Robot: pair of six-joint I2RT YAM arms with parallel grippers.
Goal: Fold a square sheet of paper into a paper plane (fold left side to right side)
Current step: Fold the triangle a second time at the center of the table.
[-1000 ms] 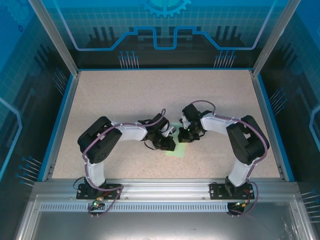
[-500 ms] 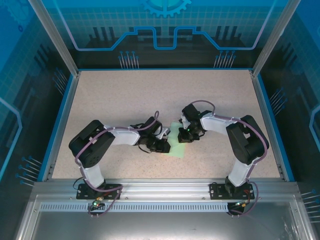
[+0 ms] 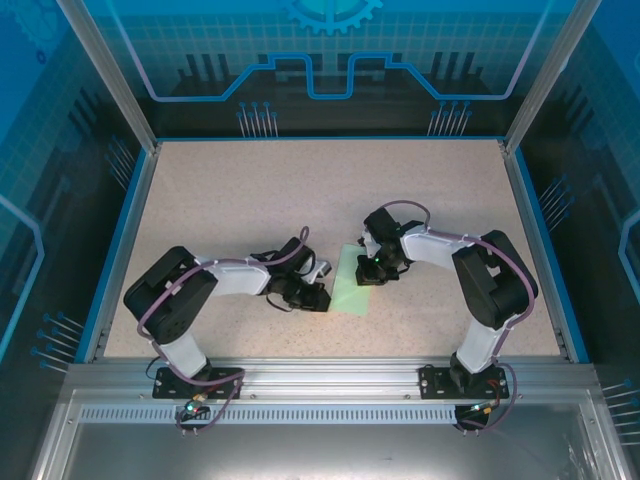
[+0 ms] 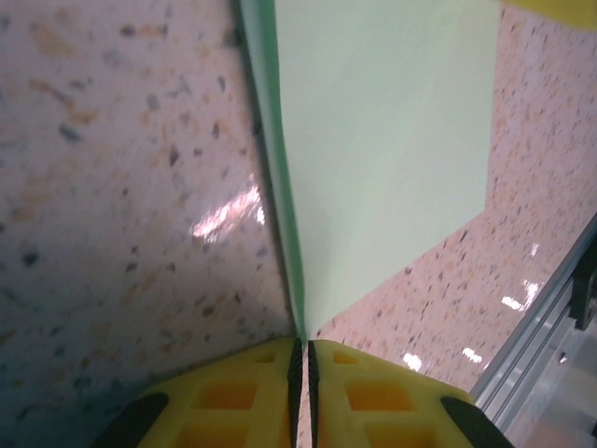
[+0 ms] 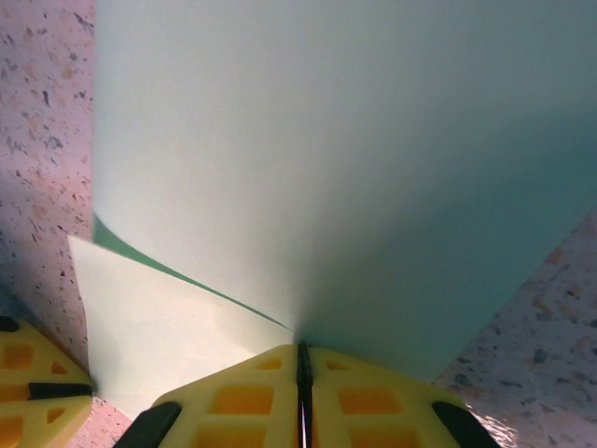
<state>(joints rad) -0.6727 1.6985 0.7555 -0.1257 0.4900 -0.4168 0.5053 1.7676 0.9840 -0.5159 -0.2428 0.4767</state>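
Observation:
The square sheet of paper point(image 3: 350, 290) lies mid-table, pale green and folded over on itself. In the left wrist view its crease runs from the top edge down to my left gripper point(image 4: 300, 343), which is slightly open with its tips at the near end of that crease; the sheet point(image 4: 382, 140) spreads to the right. My right gripper point(image 5: 300, 347) is shut on the edge of the upper layer point(image 5: 308, 159), which rises from its jaws while the lower layer point(image 5: 159, 327) lies flat. From above, the left gripper point(image 3: 320, 297) is at the sheet's left edge and the right gripper point(image 3: 370, 270) at its far right.
The speckled table point(image 3: 250, 190) stretches free behind and to both sides of the arms. An aluminium rail point(image 3: 320, 375) borders the near edge and shows at the lower right of the left wrist view point(image 4: 541, 317). Blue-framed walls point(image 3: 120, 230) close the sides.
My left arm has drawn back to the left and nearer, sliding its slightly open gripper off the sheet to the left edge. More of the paper shows. The right gripper has stayed put.

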